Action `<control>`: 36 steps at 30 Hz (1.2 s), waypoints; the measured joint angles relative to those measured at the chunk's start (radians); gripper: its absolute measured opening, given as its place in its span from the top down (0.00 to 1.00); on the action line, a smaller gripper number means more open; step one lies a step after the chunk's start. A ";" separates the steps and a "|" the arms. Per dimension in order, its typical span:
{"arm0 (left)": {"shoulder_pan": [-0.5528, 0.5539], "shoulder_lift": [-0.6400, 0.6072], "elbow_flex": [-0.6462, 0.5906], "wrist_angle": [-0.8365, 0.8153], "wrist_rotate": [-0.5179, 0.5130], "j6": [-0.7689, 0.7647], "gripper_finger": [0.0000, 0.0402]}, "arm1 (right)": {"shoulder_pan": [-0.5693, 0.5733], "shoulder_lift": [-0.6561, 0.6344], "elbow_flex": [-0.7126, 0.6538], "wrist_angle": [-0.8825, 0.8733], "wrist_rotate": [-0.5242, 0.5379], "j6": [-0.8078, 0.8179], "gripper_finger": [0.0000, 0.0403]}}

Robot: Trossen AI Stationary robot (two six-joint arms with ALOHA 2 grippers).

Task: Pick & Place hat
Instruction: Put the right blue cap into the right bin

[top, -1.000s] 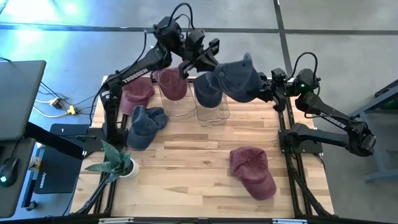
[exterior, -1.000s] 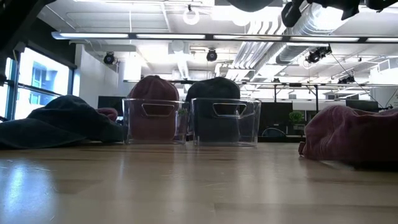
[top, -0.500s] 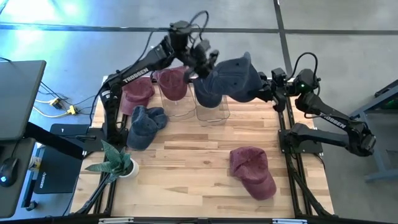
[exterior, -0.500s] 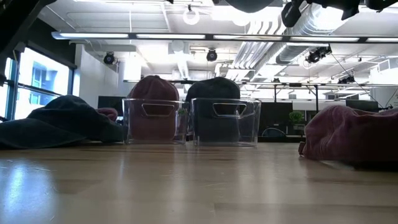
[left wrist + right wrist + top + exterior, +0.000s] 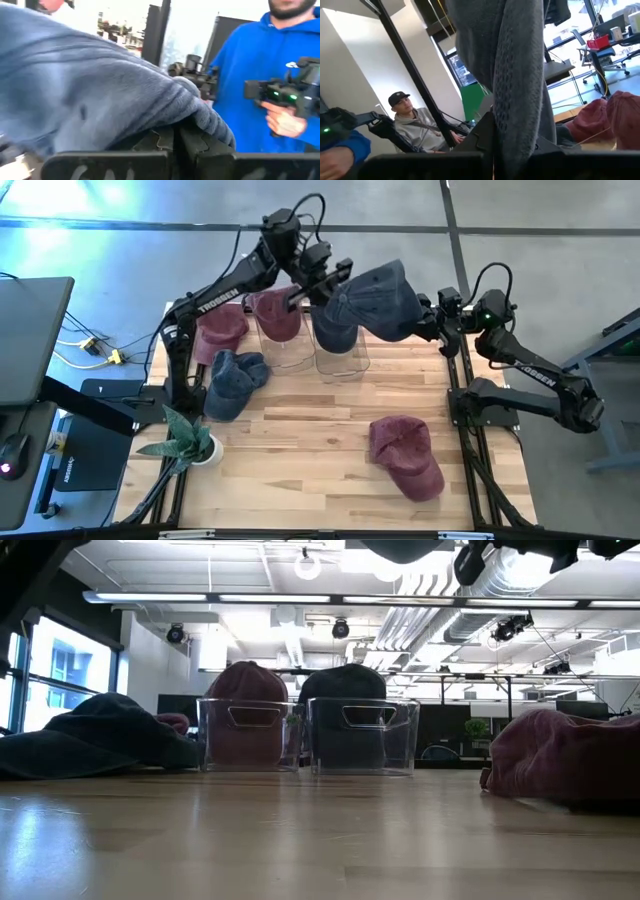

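Holding the blue hat (image 5: 375, 302) up in the air between them, both grippers are clamped on it: left gripper (image 5: 322, 283) pinching its 9 o'clock edge, right gripper (image 5: 428, 322) its 3 o'clock side. It hangs right above the clear bin (image 5: 341, 345) with a dark hat inside, back-center of the table (image 5: 310, 440).

White lettering "TROSSEN" runs along the forearm of the left arm (image 5: 222, 288), which reaches over the table (image 5: 300, 440). Similar white lettering stands on the right arm (image 5: 535, 375) beside the table's right edge; only "OSSEN" reads there. No other text is legible.
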 joint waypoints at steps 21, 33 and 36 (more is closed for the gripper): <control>-0.068 0.073 0.000 0.185 -0.302 -0.013 1.00 | 0.009 0.000 0.000 -0.043 -0.012 0.000 0.96; -0.085 0.072 0.001 0.263 -0.289 -0.078 1.00 | 0.010 0.000 0.000 -0.093 -0.014 -0.018 0.97; -0.039 0.072 0.001 0.170 -0.250 -0.045 1.00 | 0.010 0.000 0.000 -0.093 -0.017 -0.015 0.97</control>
